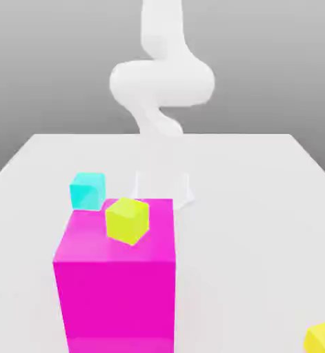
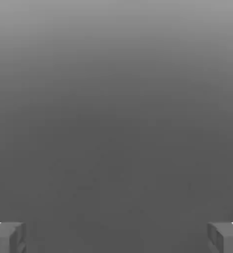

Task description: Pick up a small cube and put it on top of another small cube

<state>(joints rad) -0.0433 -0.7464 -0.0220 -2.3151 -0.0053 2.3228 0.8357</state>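
Starting at the exterior view's left, the cyan cube (image 1: 87, 190) sits on top, at the far left corner of the large magenta block (image 1: 116, 276). A yellow cube (image 1: 127, 220) rests tilted on the block's top face, near its middle. Behind the block the white arm (image 1: 161, 83) rises. A second yellow cube (image 1: 323, 338) lies well apart at the exterior view's lower right.

In the hand view the gripper (image 2: 116, 238) has its jaws spread wide, each of the fingers (image 2: 7, 238) at an opposite edge and nothing between them, so we judge the step in hand to be the approach, with no cube grasped yet.

Of the small cubes we can see, the cyan one on the block's top looks the easiest to reach (the big block may be screening others behind it, so we cannot tell which is meant).

To do this well, we would:
- Centre the hand straight above the chosen cube.
- Square the fingers to two flat faces.
- Descend clear of the tall block's edge.
- Close only once the pads bracket the cube's middle.
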